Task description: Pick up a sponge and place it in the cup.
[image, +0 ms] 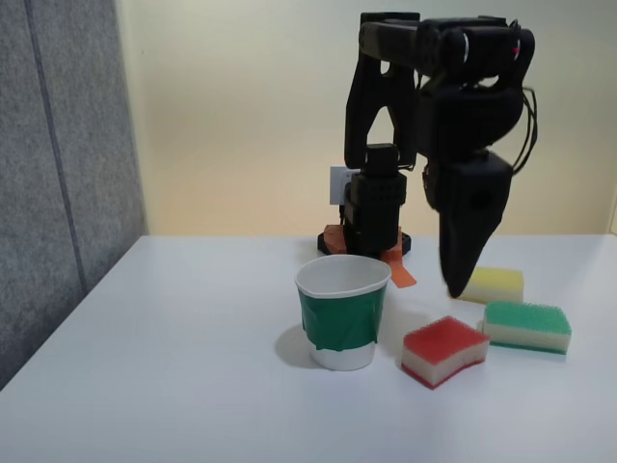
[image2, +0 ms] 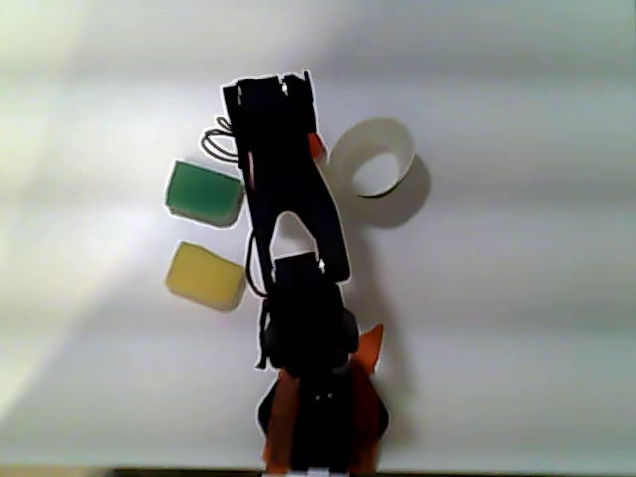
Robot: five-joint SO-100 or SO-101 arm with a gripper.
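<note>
The red-topped sponge [image: 443, 350] lies on the white table, just right of the cup [image: 337, 318] in the fixed view. The cup is white paper with a green band and stands upright and empty. My black gripper [image: 455, 285] points straight down, its jaws closed to a single tip with nothing in them. The tip hangs a little above the table, over the red sponge and in front of the yellow one. In the other view the arm [image2: 288, 189] covers the red sponge except for a red sliver [image2: 316, 146] next to the cup [image2: 370, 134].
A green-topped sponge [image: 527, 326] [image2: 204, 192] and a yellow-topped sponge [image: 494, 284] [image2: 206, 276] lie close to the red one. The arm's base [image: 371, 217] stands behind the cup on orange tape. A grey partition [image: 58, 174] borders the table's left.
</note>
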